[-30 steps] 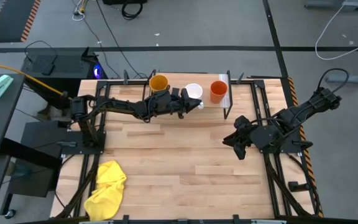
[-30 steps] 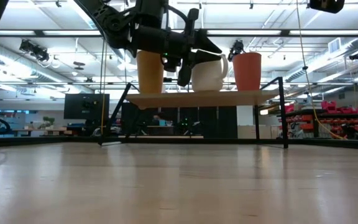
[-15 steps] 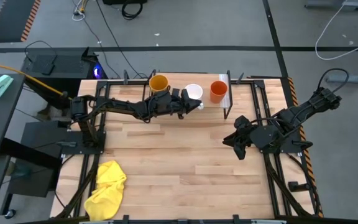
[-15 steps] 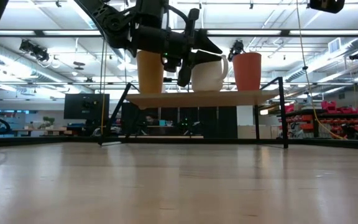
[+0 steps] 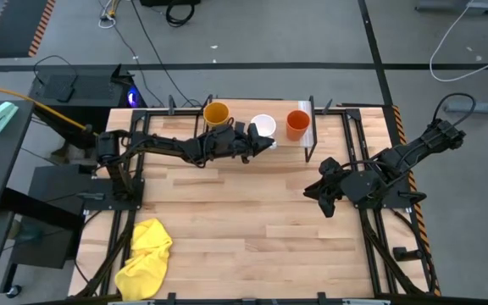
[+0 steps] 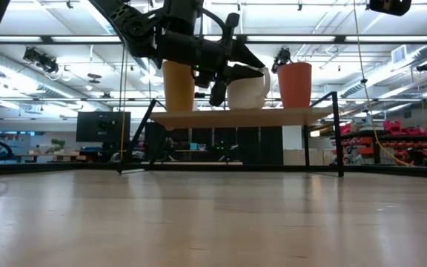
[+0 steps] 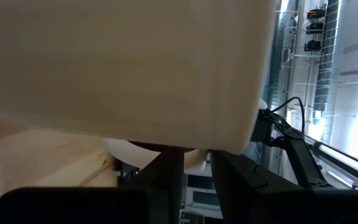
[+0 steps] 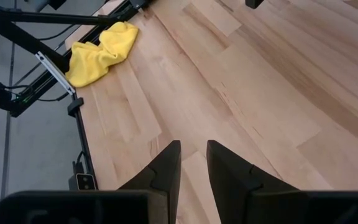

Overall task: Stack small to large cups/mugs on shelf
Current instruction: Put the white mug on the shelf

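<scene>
From above, the shelf (image 5: 261, 140) at the frame's upper centre carries the yellow-orange cup (image 5: 216, 113), white mug (image 5: 263, 124) and red-orange cup (image 5: 297, 124) in a row. The left gripper (image 5: 261, 142) is at the mug; whether it grips I cannot tell. The right gripper (image 5: 323, 196) waits centre-right. Low view: the mug (image 6: 247, 89) stands mid-shelf. Right wrist view: its fingers (image 8: 164, 169) stand slightly apart, holding nothing, over bare table (image 8: 253, 93).
</scene>
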Controlling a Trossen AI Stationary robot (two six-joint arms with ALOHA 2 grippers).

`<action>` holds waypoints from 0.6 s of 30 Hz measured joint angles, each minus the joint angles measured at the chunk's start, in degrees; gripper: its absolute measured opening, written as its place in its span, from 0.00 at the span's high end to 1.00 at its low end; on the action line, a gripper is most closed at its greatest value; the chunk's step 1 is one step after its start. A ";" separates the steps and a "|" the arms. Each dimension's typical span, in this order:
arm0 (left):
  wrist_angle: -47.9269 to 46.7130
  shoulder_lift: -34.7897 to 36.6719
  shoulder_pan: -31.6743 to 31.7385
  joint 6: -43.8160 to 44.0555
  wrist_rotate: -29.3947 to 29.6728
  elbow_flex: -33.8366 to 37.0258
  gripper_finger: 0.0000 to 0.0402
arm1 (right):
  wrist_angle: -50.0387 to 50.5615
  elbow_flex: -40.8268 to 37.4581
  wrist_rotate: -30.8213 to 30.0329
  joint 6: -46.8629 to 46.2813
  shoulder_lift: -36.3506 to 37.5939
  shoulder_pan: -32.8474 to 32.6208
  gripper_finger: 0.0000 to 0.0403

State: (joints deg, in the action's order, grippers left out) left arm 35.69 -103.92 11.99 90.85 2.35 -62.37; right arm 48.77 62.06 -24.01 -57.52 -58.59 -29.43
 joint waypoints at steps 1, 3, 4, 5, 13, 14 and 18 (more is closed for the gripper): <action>0.03 0.00 0.00 -0.02 0.00 0.00 0.79 | 0.00 0.00 0.00 0.00 0.00 0.00 0.79; 0.01 0.00 0.00 -0.04 0.00 0.00 0.79 | 0.00 0.00 0.00 0.00 0.00 0.00 0.79; 0.03 0.00 0.00 -0.17 0.00 0.00 0.79 | 0.00 0.00 0.00 0.00 0.00 0.00 0.79; 0.05 0.00 0.00 -0.40 0.00 0.00 0.78 | 0.00 0.00 0.00 0.00 0.00 0.00 0.79; 0.47 0.00 0.00 -0.63 -0.02 0.00 0.76 | 0.00 0.00 0.00 0.00 0.00 0.00 0.79; 0.49 0.00 -0.02 -0.63 -0.02 0.00 0.76 | 0.00 0.00 0.00 0.00 0.00 0.00 0.79; 0.51 0.00 -0.02 -0.63 -0.03 0.00 0.76 | 0.00 0.00 0.00 0.00 0.00 0.00 0.79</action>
State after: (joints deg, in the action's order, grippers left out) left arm 36.20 -103.92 11.97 90.21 2.32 -62.37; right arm 48.77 62.06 -24.01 -57.52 -58.59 -29.43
